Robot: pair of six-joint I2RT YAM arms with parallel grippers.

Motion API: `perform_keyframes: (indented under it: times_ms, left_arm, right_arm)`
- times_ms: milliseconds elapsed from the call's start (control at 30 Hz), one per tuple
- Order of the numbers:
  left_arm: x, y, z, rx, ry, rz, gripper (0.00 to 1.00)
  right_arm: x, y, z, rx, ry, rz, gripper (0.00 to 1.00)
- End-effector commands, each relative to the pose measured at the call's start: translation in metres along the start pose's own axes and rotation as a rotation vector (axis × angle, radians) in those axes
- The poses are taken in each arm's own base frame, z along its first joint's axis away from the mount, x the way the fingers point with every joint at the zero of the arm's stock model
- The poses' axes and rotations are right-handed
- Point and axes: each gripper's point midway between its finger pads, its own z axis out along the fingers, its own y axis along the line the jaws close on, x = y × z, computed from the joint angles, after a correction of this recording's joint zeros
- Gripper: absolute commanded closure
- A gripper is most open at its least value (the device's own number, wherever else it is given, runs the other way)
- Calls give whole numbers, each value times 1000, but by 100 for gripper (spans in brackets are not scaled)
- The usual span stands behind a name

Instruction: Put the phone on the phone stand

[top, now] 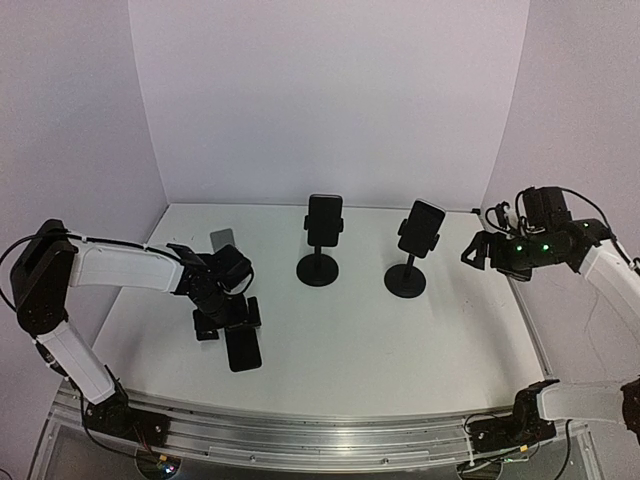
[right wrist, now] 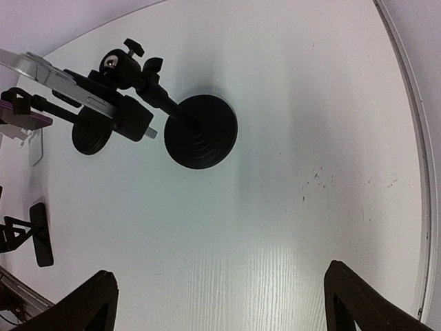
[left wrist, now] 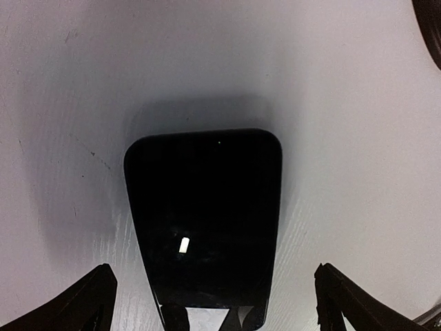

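Observation:
A black phone [top: 243, 350] lies flat, screen up, on the white table [top: 420, 340] at the near left. My left gripper [top: 228, 322] hangs just over its far end, open, one finger on each side. In the left wrist view the phone [left wrist: 203, 221] fills the middle and the left gripper [left wrist: 215, 270] straddles its near end without touching. Two black phone stands [top: 317, 270] [top: 405, 281] stand mid-table, each with a phone [top: 324, 218] [top: 421, 228] clamped in it. My right gripper [top: 478, 250] hovers open at the right, with nothing in it. Below the right gripper [right wrist: 220, 272] is bare table.
A grey flat slab [top: 222, 238] lies behind the left arm near the back wall. The right stand's round base [right wrist: 201, 131] is ahead of the right gripper. The table's raised rim [right wrist: 413, 172] runs along the right side.

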Motion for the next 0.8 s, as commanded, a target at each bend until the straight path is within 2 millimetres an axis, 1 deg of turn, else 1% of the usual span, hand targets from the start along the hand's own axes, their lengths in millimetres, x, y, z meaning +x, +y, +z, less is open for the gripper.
perform_keyframes:
  times_ms: [0, 67, 200, 267, 400, 467, 533, 633, 767]
  left_arm:
    - [14, 9, 10, -50, 38, -52, 0]
    - [16, 5, 13, -55, 36, -30, 0]
    - [8, -4, 18, -63, 16, 11, 0]
    - [8, 0, 20, -87, 17, 15, 1]
    - [22, 26, 28, -163, 50, 7, 0]
    - [22, 27, 33, -159, 47, 23, 1]
    - [20, 20, 36, -133, 44, 40, 1]
    - [22, 15, 40, -108, 58, 51, 8]
    - [26, 13, 46, -83, 82, 55, 19]
  right_arm:
    - [3, -5, -16, 45, 17, 4, 2]
    - [3, -4, -17, 42, 20, -4, 2]
    - [8, -6, -14, 43, 39, -12, 2]
    - [12, -5, -10, 36, 54, -12, 2]
    - [14, -5, -8, 28, 58, -8, 2]
    - [13, -5, -9, 29, 53, -12, 2]
    - [12, -5, -9, 33, 50, -18, 2]
    - [12, -8, -6, 46, 56, -21, 2]
    - [11, -8, -1, 47, 63, -29, 2]
